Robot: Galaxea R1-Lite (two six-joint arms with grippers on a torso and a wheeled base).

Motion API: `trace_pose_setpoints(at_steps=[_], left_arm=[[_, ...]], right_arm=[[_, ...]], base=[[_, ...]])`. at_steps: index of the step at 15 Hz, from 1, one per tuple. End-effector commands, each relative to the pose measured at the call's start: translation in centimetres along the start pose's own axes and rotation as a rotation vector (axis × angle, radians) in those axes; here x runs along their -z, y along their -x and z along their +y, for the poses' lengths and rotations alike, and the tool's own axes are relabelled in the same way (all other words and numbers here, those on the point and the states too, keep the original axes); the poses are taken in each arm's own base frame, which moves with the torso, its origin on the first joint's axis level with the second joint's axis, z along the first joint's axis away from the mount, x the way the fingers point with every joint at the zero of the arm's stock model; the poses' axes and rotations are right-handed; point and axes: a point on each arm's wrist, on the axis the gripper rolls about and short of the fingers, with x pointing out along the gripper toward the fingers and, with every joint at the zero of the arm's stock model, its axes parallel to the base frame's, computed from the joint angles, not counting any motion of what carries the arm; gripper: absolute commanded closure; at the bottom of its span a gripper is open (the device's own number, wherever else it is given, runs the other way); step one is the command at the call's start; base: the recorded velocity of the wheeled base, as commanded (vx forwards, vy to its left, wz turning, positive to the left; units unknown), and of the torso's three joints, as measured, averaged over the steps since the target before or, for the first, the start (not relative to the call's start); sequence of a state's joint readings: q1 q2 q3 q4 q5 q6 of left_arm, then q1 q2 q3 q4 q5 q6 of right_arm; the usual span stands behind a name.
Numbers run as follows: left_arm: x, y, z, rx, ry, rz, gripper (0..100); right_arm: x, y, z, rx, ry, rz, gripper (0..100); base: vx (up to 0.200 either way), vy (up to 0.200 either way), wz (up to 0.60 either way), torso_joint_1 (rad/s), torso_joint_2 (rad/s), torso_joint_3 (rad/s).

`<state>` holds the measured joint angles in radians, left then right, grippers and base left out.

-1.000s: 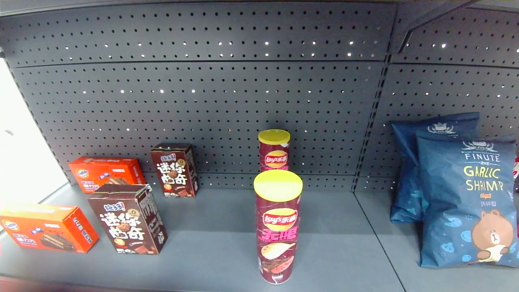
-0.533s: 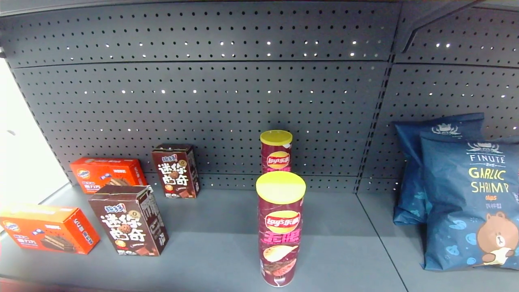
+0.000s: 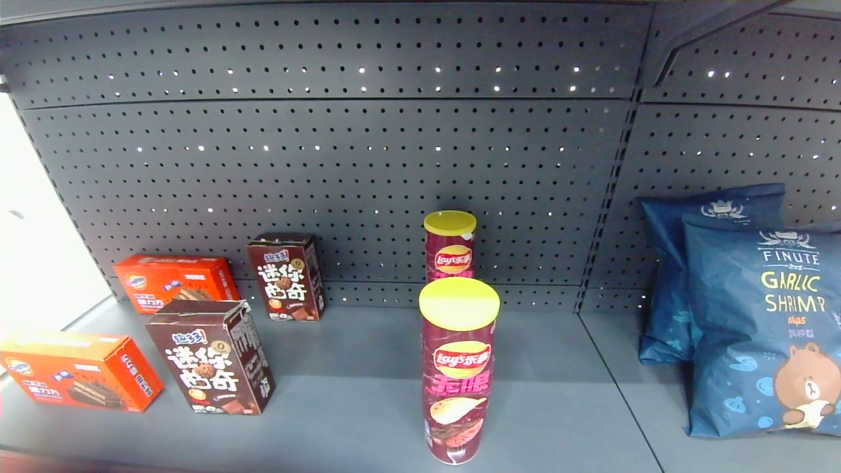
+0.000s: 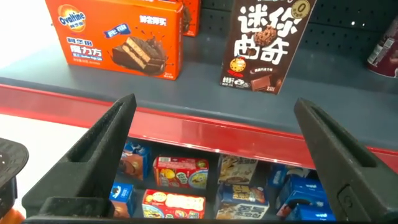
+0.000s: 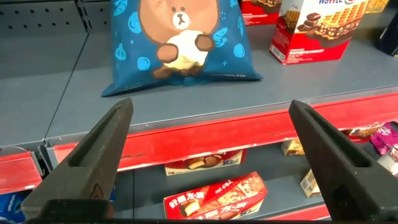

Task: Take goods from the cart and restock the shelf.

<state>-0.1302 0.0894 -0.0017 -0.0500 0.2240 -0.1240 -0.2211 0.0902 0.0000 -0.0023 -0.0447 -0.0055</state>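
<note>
The grey shelf holds two orange cake boxes, two brown cookie boxes, two maroon chip cans with yellow lids, and two blue chip bags at the right. My left gripper is open and holds nothing. It faces the shelf's red front edge, below an orange box and a brown box. My right gripper is open too, with nothing in it, in front of a blue bear bag.
A perforated back panel closes the shelf. A red wafer box stands beside the blue bag. Under the red edge, a lower shelf carries several packets and boxes. Open shelf floor lies between the brown boxes and the cans.
The head camera has shifted slightly, so the whole picture sits a little further right. None of the goods on the shelf has moved.
</note>
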Motion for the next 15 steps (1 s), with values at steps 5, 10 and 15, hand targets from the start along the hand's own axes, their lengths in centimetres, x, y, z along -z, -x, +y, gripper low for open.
trace_pose_setpoints(at_steps=[5,10,15], left_arm=[[0.0,-0.01,0.0,-0.001,0.0,0.001,0],[-0.01,-0.02,-0.01,0.0,0.001,0.002,0],[-0.01,-0.02,-0.01,0.0,0.001,0.002,0]], right_arm=[[-0.01,-0.01,0.0,0.0,0.001,0.001,0],[0.0,-0.01,0.0,0.0,0.001,0.003,0],[-0.01,-0.01,0.0,0.0,0.001,0.001,0]], base=[[0.0,0.04,0.0,0.001,0.0,0.0],[0.0,0.0,0.0,0.0,0.0,0.0],[0.0,0.04,0.0,0.0,0.0,0.0]])
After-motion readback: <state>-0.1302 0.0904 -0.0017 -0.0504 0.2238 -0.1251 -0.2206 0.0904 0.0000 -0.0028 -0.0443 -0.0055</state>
